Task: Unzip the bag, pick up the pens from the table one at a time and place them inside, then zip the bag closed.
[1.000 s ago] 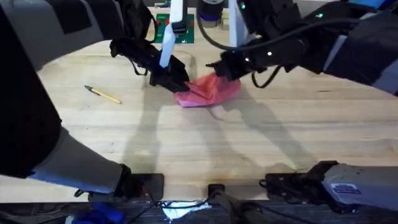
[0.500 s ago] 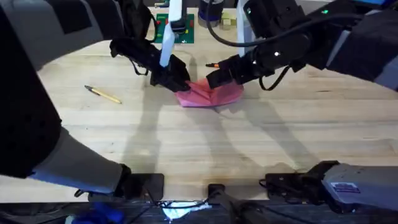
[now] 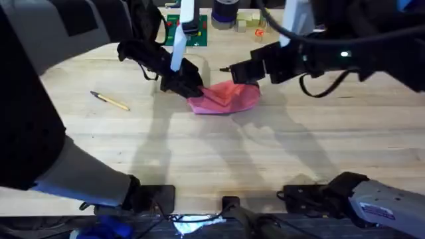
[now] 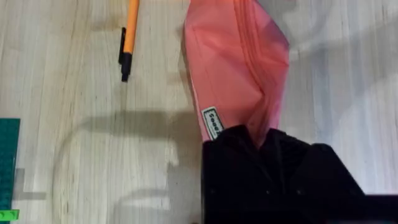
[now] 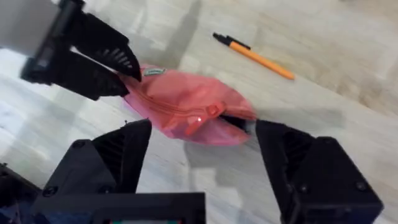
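Note:
The pink bag (image 3: 227, 97) lies on the table (image 3: 199, 153) at the centre back. My left gripper (image 3: 184, 85) is shut on the bag's left end (image 4: 239, 74). My right gripper (image 5: 205, 155) hovers open just off the bag (image 5: 186, 109), nothing between its fingers. The zipper pull (image 5: 211, 111) sits partway along the top, with a dark gap showing at the end beyond it. An orange pen (image 5: 254, 55) with a black end lies on the wood behind the bag, also seen as the orange pen (image 4: 129, 34). The yellowish pen (image 3: 110, 100) lies far to the left.
A green board (image 3: 186, 31), a dark cup (image 3: 226, 12) and small blocks (image 3: 249, 24) stand along the table's far edge. Bare wood spreads from the bag to the table's front edge.
My right gripper has drawn back from the bag towards the right and far side. The bag lies a little flatter. The left gripper and yellowish pen have not moved.

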`<state>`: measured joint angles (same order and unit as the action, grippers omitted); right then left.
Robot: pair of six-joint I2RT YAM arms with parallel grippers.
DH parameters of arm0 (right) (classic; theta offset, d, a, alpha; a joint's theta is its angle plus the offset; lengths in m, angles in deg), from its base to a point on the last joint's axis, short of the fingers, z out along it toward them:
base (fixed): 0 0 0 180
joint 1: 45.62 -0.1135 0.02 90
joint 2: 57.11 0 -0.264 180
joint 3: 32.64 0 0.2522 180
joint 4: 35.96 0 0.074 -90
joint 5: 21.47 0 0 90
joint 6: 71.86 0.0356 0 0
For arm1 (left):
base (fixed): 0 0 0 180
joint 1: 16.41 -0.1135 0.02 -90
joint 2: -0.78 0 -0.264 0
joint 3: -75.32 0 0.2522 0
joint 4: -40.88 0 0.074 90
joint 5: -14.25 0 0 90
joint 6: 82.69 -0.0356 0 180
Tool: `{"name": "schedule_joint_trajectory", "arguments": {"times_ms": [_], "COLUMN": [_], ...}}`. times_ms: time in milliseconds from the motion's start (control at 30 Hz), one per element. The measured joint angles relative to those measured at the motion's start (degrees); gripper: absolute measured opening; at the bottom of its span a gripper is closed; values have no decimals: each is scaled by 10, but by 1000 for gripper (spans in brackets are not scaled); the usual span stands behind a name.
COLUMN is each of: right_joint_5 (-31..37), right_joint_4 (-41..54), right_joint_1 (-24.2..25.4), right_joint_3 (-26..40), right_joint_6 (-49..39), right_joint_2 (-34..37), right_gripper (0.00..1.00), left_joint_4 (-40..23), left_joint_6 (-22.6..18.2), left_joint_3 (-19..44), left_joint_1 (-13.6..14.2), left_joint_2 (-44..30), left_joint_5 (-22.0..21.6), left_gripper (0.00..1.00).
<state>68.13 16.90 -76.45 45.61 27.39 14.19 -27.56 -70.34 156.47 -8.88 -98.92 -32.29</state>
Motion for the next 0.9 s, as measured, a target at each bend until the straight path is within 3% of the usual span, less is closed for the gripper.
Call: {"name": "schedule_joint_trajectory", "arguments": {"times_ms": [200, 500, 700, 900], "right_joint_5": [3, 23, 16, -2], "right_joint_4": [4, 32, 28, 4], "right_joint_1": [0, 0, 0, 0], "right_joint_3": [0, 0, 0, 5], "right_joint_6": [41, 279, 327, 301], "right_joint_2": [-36, -52, -52, -52], "right_gripper": [996, 996, 997, 996], "left_joint_4": [0, -1, -1, -1], "left_joint_6": [0, 0, 0, 0], "left_joint_3": [0, 0, 0, 0], "left_joint_1": [0, 0, 0, 0], "left_joint_2": [0, 0, 0, 0], "left_joint_5": [0, 0, 0, 0], "left_gripper": [42, 41, 41, 42]}}
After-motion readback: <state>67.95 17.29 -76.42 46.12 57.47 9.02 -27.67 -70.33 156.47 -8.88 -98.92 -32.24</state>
